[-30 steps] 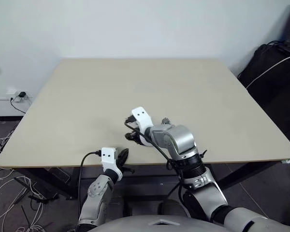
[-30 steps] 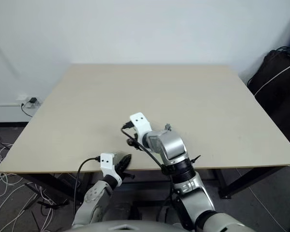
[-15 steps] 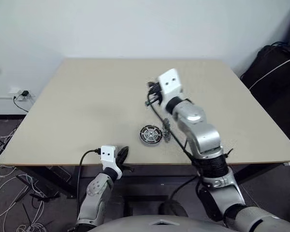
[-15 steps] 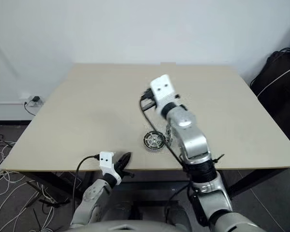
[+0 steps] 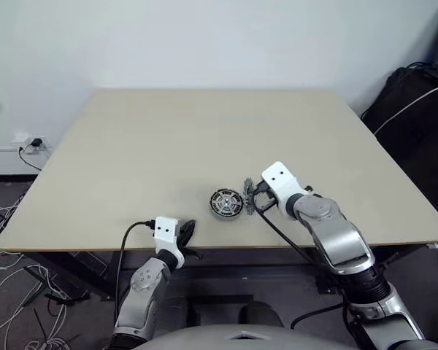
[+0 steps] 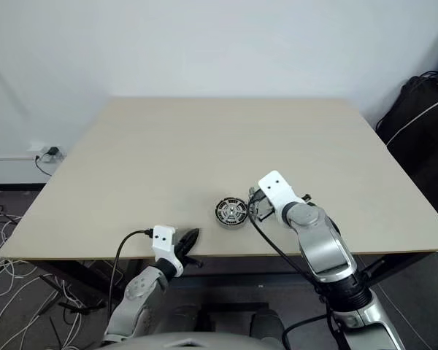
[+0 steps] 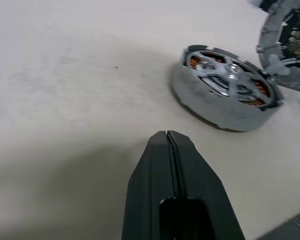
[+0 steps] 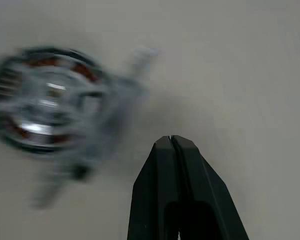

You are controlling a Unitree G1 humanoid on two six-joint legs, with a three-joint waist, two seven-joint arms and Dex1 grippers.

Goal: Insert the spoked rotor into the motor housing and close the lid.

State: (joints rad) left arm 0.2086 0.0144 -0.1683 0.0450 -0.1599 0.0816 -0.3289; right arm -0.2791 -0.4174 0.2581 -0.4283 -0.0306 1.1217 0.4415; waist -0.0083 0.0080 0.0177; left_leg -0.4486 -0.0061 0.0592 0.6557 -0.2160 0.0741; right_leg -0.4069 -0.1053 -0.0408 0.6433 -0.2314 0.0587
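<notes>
The left hand [image 5: 187, 232] sits at the near edge of the tabletop [image 5: 153, 146], at about 7 o'clock, with its two black fingers pressed together and nothing in them. At about 6 o'clock lies the motor housing [image 5: 227, 203], flat, with the spoked rotor [image 7: 233, 80] inside it. Just to its right the lid [image 5: 249, 195] stands on edge, touching it, and beside that the right hand [image 8: 171, 142] is clenched on nothing.

Motor housing [image 5: 227, 203] lies flat on the tabletop [image 5: 168, 146], near its front edge, about mid-width. Spoked rotor [image 7: 234, 80] sits in the housing. Lid [image 7: 285, 47] stands on edge just right of the housing, leaning at its rim. Right gripper [image 5: 257, 198] just right of the lid. Left gripper [image 5: 186, 235] at the front edge, left of the housing.
</notes>
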